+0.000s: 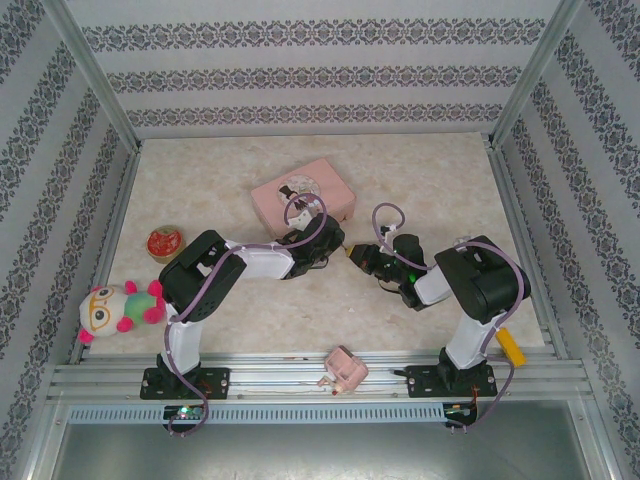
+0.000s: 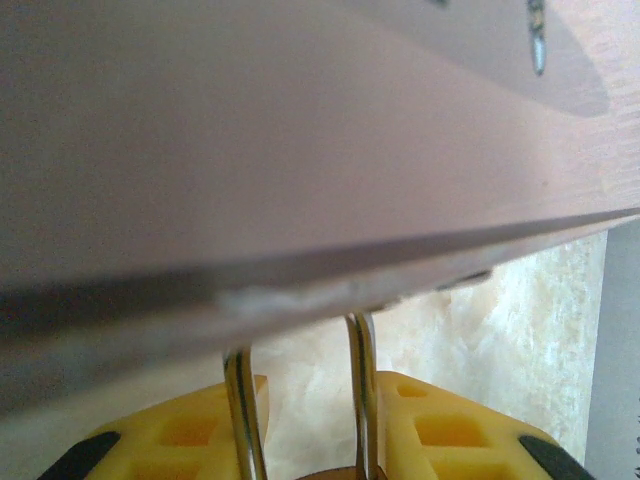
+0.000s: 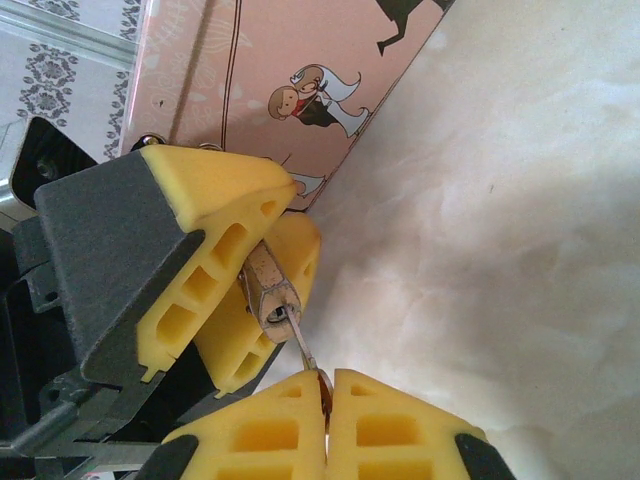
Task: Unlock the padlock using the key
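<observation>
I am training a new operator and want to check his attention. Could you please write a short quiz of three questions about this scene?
1. True or false: the right gripper is shut on the key.
2. Which one holds the padlock? A) the left gripper B) the right gripper C) neither, it lies on the table
3. Fill in: the pink container with cartoon figures, close to the padlock, is a ____.
Key: 1 true; 2 A; 3 tin.
</observation>
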Motion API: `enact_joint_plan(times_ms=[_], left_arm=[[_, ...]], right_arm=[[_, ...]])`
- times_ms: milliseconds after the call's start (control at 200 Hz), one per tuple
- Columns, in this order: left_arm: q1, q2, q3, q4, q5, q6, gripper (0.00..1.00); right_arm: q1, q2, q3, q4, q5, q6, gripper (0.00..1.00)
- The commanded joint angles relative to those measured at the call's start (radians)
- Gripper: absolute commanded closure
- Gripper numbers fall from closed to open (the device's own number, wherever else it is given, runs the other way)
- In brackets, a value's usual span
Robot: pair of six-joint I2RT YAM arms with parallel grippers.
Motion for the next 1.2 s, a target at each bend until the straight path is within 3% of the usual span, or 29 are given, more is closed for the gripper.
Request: enact_joint_plan(times_ms=[0, 1194], left_arm=[[-0.017, 0.018, -0.026, 0.063, 0.093, -0.121, 1.00], [-0.017, 0.044, -0.014, 0.076, 0.110, -0.129, 1.00]], right_arm=[[-0.010, -0.002, 0.007, 0.054, -0.023, 0.003, 1.00], [-0.002, 0.094, 0.057, 0.131, -0.063, 0.070, 1.00]])
